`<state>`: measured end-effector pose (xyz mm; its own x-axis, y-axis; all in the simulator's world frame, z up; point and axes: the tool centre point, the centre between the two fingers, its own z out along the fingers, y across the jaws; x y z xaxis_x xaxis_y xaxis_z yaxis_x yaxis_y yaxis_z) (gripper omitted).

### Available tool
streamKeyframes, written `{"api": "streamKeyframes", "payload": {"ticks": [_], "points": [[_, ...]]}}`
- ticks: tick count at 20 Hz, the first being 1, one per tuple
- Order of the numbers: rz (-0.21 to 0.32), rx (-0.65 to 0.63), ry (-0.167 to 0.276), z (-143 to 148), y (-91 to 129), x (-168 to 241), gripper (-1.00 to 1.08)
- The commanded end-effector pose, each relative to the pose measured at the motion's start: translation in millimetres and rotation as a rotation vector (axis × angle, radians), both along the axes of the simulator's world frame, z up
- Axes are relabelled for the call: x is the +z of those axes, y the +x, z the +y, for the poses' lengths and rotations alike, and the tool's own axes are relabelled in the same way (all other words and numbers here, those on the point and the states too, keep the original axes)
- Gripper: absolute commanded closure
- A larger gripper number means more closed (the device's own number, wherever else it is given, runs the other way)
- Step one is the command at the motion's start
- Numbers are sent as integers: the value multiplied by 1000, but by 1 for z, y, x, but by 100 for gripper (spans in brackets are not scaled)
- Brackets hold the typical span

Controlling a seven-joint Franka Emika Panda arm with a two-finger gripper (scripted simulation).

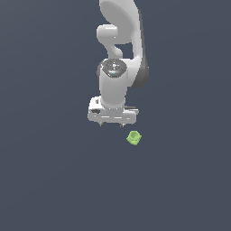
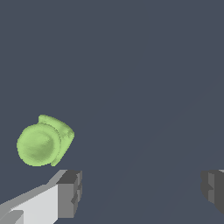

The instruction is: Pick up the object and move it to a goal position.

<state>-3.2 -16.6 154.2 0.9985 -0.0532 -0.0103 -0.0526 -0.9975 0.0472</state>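
Green object lies tipped sideways, outside the spread jaws.

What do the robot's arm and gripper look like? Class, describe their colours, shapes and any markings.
The arm is glossy white, built of rounded, tube-like segments with dark grey bands at the joints and a shiny grey round cap on one joint. The gripper has a wide, boxy white body. In the wrist view its fingers are white with blocky dark grey pads. No cables show, but the gripper body has a small dark marking.
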Motion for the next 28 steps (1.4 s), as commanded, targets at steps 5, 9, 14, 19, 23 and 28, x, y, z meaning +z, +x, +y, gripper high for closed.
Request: {"api": "streamKeyframes", "payload": {"ticks": [5, 9, 14, 19, 23, 28], "points": [[-4, -58, 5, 13, 2, -7, -92], [-8, -118, 10, 26, 4, -14, -92], [-14, -216, 19, 47, 6, -26, -92], [-19, -322, 27, 70, 7, -38, -92], [-22, -401, 33, 87, 7, -48, -92], [-24, -475, 38, 103, 7, -57, -92]]}}
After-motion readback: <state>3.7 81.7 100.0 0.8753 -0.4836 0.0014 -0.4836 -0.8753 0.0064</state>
